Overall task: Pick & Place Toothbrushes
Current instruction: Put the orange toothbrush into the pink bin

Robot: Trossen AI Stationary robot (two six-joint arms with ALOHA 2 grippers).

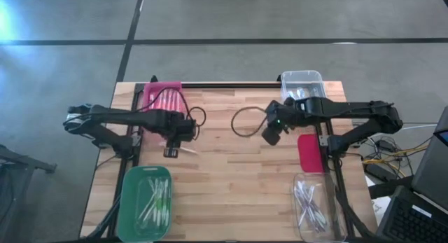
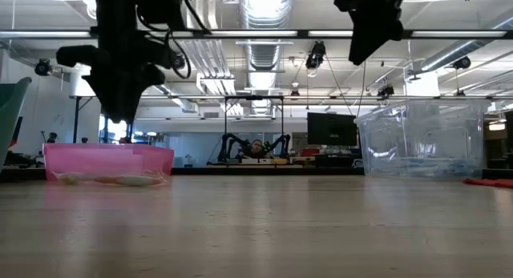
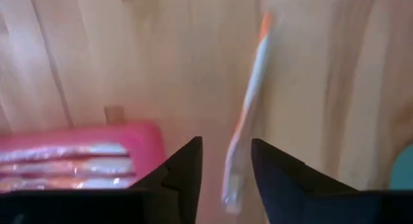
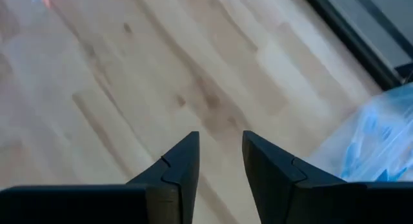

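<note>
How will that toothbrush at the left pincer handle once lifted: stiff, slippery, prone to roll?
The toothbrush lies on the table below the left pincer fingers and looks straight, probably stiff. It is thin, so likely light. Its narrow, smooth-looking handle could pivot or slip in a loose grip.

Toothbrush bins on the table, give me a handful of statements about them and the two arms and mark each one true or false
1. The green bin holds toothbrushes. True.
2. The left gripper has a toothbrush below its fingers. True.
3. The right gripper carries a toothbrush. False: nothing is between its fingers, only bare table beyond.
4. The pink bin sits by the right arm. False: it is on the left arm's side.
5. A flat red lid lies under the right arm. True.
</note>
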